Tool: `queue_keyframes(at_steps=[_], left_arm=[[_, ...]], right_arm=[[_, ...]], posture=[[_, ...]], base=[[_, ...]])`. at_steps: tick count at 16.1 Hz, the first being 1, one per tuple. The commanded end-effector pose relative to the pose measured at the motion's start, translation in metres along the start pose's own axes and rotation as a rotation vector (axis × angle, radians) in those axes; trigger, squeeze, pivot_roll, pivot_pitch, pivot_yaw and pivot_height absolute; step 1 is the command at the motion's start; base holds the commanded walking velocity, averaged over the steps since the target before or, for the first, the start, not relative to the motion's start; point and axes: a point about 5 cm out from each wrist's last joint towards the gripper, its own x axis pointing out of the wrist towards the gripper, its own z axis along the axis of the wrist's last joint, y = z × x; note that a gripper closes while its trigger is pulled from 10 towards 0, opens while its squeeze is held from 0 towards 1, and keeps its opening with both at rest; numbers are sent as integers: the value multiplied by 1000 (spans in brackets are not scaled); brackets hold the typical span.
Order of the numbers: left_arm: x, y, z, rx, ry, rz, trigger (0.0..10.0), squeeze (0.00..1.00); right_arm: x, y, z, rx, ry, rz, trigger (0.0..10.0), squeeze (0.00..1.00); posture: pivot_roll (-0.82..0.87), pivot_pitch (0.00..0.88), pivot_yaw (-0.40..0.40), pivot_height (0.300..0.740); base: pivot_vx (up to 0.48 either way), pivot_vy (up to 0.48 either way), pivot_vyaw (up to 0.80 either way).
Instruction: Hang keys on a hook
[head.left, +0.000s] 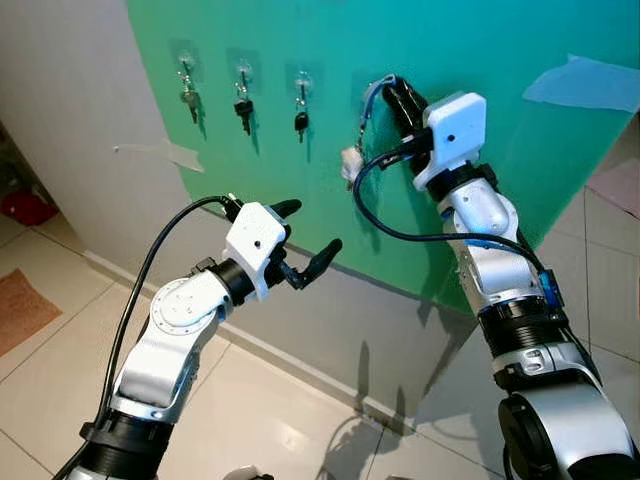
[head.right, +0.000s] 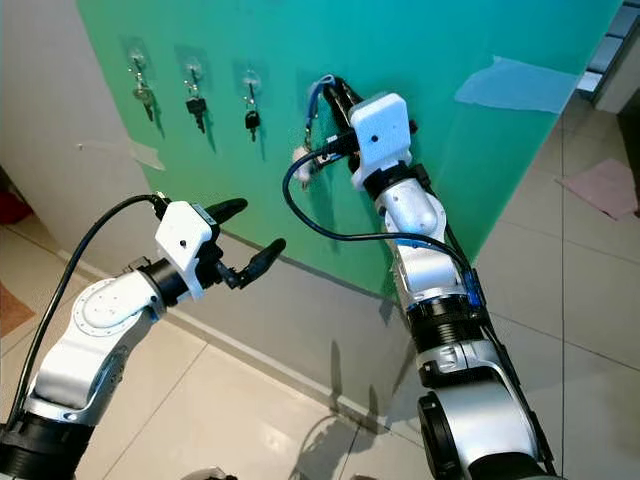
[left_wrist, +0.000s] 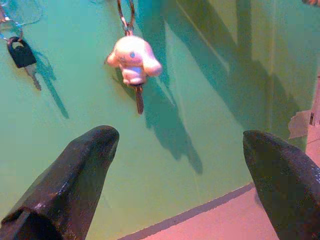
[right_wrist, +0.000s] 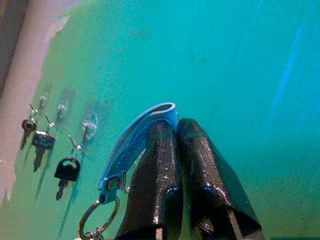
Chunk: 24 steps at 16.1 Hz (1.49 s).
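While my right gripper (right_wrist: 172, 131) is up at the green board (head.left: 480, 150), it's clenched on the blue strap (right_wrist: 135, 145) of the keys (head.left: 352, 162), w/ a white toy & key hanging below, by the 4th hook. My left gripper (head.left: 308, 236) is released, lower down. 3 other keys (head.left: 243, 108) hang on hooks.

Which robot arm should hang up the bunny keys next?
The right gripper, probably. It already pinches the keys' blue strap up against the green board. The left gripper is open, lower down, holding nothing.
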Motion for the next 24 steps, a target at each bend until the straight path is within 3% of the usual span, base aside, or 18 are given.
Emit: queue_keyframes(at_steps=[1, 7, 9, 13, 14, 18, 24], left_arm=[[2, 0, 2, 9, -5, -9, 10000, 0], [2, 0, 1, 11, -7, -10, 10000, 0], [1, 0, 2, 12, -7, -10, 10000, 0], [-1, 2, 2, 13, -5, -8, 10000, 0], [-1, 1, 2, 13, -4, -9, 10000, 0], [-1, 1, 1, 16, -3, -10, 10000, 0], [-2, 1, 1, 17, 1, -13, 10000, 0]], right_arm=[[6, -12, 13, 10, -49, -38, 10000, 0], [9, -12, 19, 18, -88, -51, 10000, 0], [10, -10, 31, -3, -175, -57, 10000, 0], [11, -8, 41, -86, -252, -51, 10000, 0], [10, -7, 43, -153, -274, -46, 10000, 0], [7, 4, 39, -265, -281, 27, 10000, 0], [4, 14, 33, -259, -278, 76, 10000, 0]], posture=[[-81, 0, 25, 740], [-82, 0, 26, 740], [-79, 0, 25, 740], [-76, 0, 24, 740], [-75, 0, 25, 740], [-69, 0, 26, 740], [-69, 0, 24, 740]], base=[[0, 0, 0], [0, 0, 0], [0, 0, 0], [0, 0, 0], [0, 0, 0], [0, 0, 0], [0, 0, 0]])
